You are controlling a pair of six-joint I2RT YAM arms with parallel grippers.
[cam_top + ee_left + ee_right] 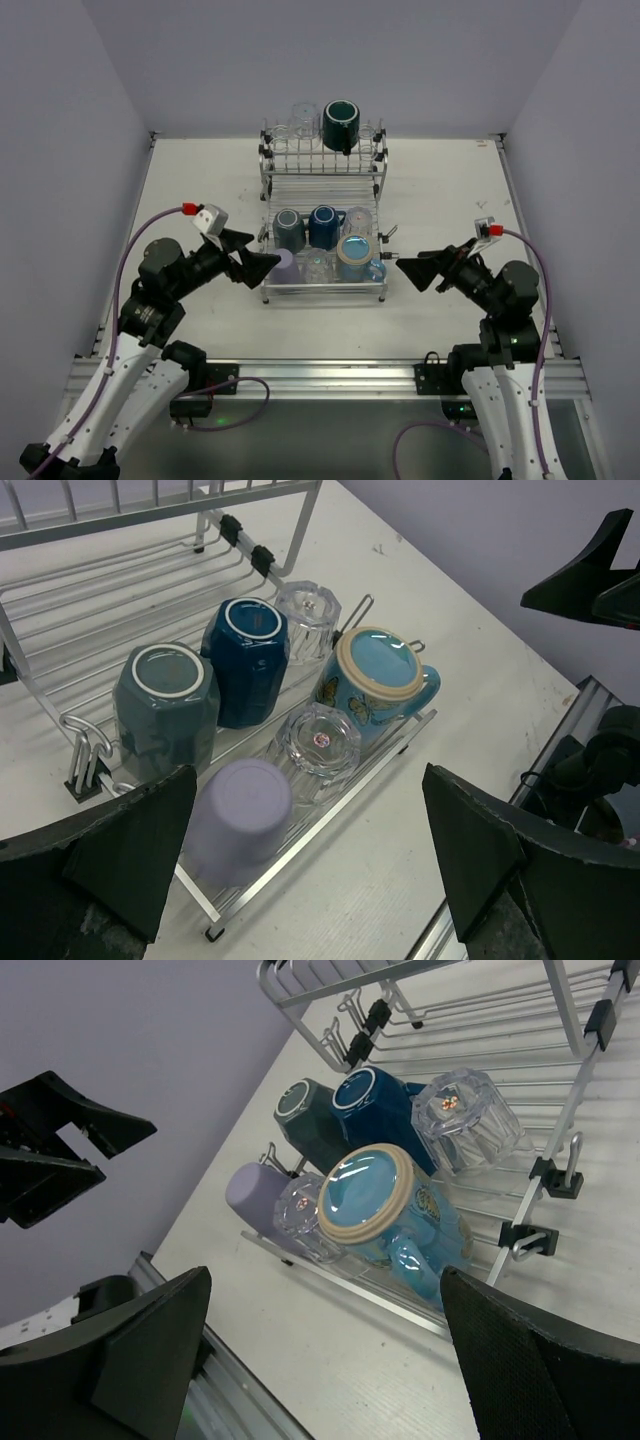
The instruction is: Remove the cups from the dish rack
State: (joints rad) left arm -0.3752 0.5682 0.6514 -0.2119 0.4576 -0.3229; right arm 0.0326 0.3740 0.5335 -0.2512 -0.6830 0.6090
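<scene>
The silver wire dish rack (325, 291) stands mid-table. Its front tray holds upside-down cups: a teal mug (289, 230), a dark blue mug (323, 226), a glass tumbler (357, 221), a small purple cup (283, 266), a second tumbler (316, 265) and a light blue mug (355, 258). A dark teal mug (341, 125) and a tumbler (303, 118) sit on the rear tier. My left gripper (262, 264) is open and empty beside the purple cup (237, 815). My right gripper (406, 267) is open and empty, right of the light blue mug (380, 1210).
A metal rail (330, 375) runs along the table's near edge by the arm bases. Grey walls close in the left, right and back. White tabletop (360, 880) lies between the rack's front rail and the near edge.
</scene>
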